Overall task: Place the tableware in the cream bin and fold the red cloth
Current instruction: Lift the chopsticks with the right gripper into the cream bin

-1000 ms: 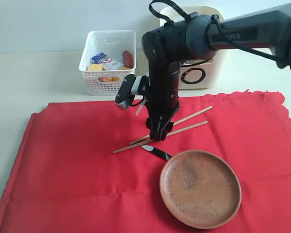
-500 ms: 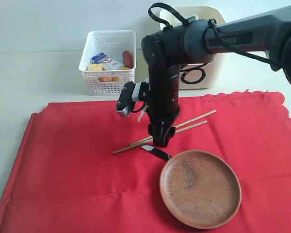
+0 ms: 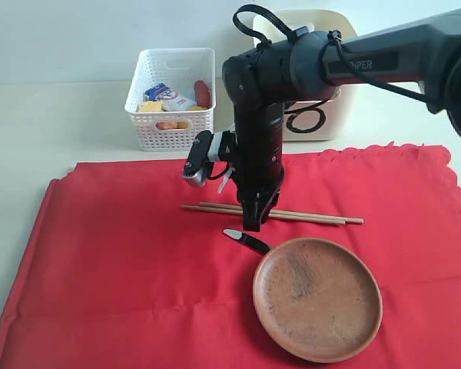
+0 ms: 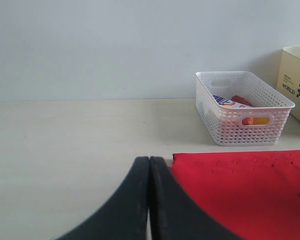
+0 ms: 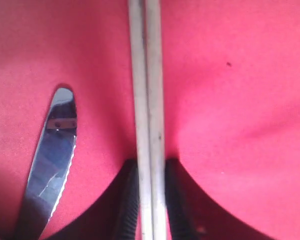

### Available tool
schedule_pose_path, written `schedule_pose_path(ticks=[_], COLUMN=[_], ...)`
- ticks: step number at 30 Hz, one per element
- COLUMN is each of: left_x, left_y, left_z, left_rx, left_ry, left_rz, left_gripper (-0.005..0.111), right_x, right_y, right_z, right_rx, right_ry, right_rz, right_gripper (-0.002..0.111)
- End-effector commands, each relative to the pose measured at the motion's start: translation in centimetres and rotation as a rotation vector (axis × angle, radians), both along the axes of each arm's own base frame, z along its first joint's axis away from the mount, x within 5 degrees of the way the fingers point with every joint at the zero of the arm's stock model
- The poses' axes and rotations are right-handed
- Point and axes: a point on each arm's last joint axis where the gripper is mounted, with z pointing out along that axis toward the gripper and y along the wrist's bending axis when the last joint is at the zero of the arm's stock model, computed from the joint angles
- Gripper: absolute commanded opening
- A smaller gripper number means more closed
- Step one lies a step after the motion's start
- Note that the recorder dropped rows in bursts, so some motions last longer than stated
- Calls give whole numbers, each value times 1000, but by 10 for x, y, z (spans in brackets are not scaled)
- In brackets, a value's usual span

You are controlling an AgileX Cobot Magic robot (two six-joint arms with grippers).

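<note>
Two chopsticks [image 3: 292,214] lie side by side on the cloth [image 3: 115,254], pinched between the fingers of the downward-pointing right gripper [image 3: 253,223]. From that gripper, the knife [image 3: 246,240] lies just at 6 o'clock, the plate [image 3: 316,297] rests on the cloth at 5 o'clock, and the bin [image 3: 334,123] stands beyond the cloth at 1 o'clock. Left gripper [image 4: 149,200]: fingers pressed together, holding nothing.

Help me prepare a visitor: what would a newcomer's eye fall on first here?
The big red cloth spread across the table. At its middle a black arm reaches down, jaws closed around two chopsticks lying side by side. A brown plate sits on the cloth nearer the camera.
</note>
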Motion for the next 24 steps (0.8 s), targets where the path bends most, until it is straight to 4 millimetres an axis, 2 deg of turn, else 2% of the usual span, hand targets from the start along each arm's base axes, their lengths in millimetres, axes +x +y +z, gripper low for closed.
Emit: schedule_pose_path(ticks=[1, 6, 10, 14, 17, 24], left_x=[0, 0, 0, 0, 0, 0], left_y=[0, 0, 0, 0, 0, 0], left_z=[-1, -1, -1, -1, -1, -1], left_rx=[-1, -1, -1, -1, -1, -1], left_ry=[-5, -5, -5, -5, -5, -5], left_rz=[0, 0, 0, 0, 0, 0], left_gripper=[0, 0, 0, 0, 0, 0], right_x=[1, 1, 1, 1, 1, 1], right_y=[-1, -1, -1, -1, -1, -1], right_z=[-10, -10, -10, -8, -1, 36], right_rx=[-13, -13, -15, -15, -8, 32], right_ry=[-2, -2, 0, -6, -20, -95], right_rz=[9, 9, 9, 11, 11, 11], right_gripper=[19, 15, 1, 0, 0, 0])
